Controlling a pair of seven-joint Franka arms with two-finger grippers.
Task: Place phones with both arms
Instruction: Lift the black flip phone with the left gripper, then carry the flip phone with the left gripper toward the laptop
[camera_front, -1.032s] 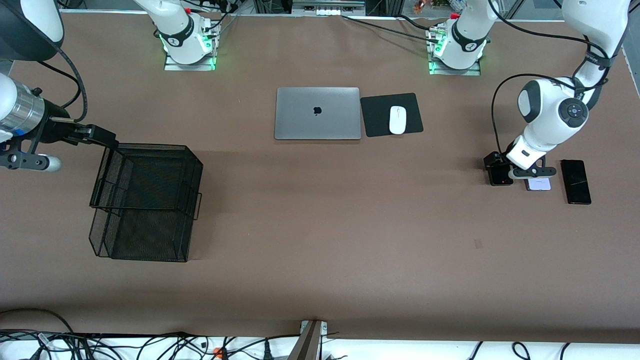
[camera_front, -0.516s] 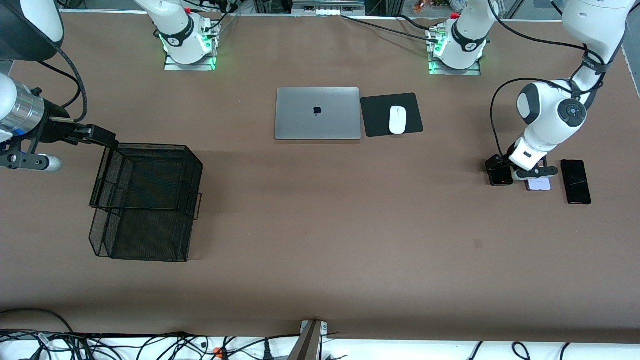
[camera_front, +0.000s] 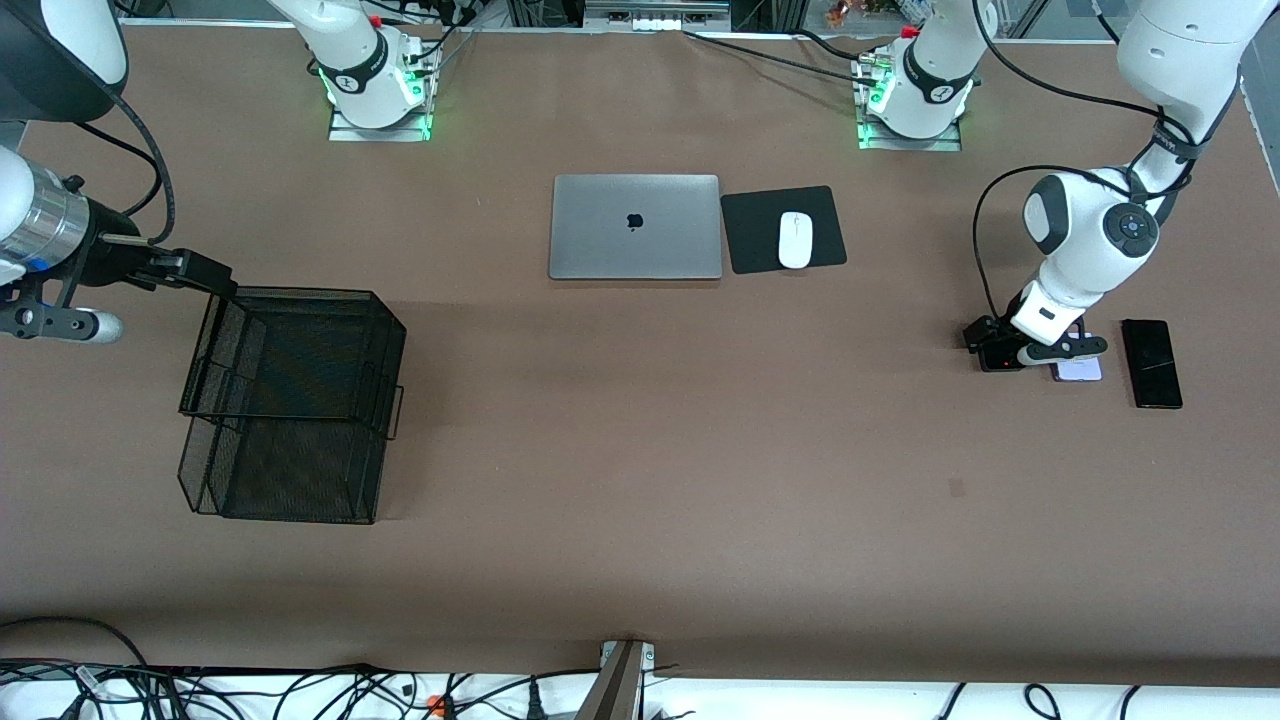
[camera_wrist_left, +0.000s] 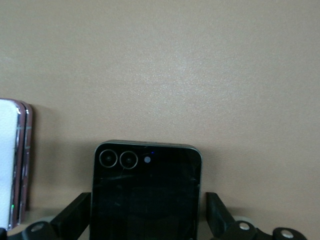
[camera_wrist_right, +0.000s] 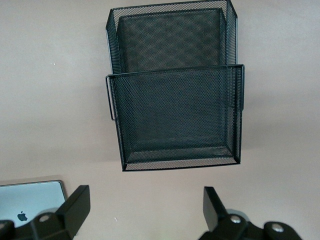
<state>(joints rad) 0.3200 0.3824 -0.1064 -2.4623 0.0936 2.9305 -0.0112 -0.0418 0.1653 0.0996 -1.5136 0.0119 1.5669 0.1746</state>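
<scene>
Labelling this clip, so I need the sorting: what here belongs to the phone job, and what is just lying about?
Job:
- small black phone, between the open left end effector fingers
- white phone
- long black phone
- right end effector, open, waiting

Lying about:
- silver laptop
- white mouse
- black mouse pad
- mesh rack

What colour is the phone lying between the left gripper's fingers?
Black phone, with two ringed camera lenses; clearest in the left wrist view.

A closed silver laptop (camera_front: 635, 227) lies on the brown worktop (camera_front: 640, 480). Just beside it, toward the left arm's end, a white mouse (camera_front: 795, 240) rests on a black mouse pad (camera_front: 750, 232). Nearer the front camera than the laptop, toward the right arm's end, stands a black mesh tray rack (camera_front: 290, 400).
</scene>
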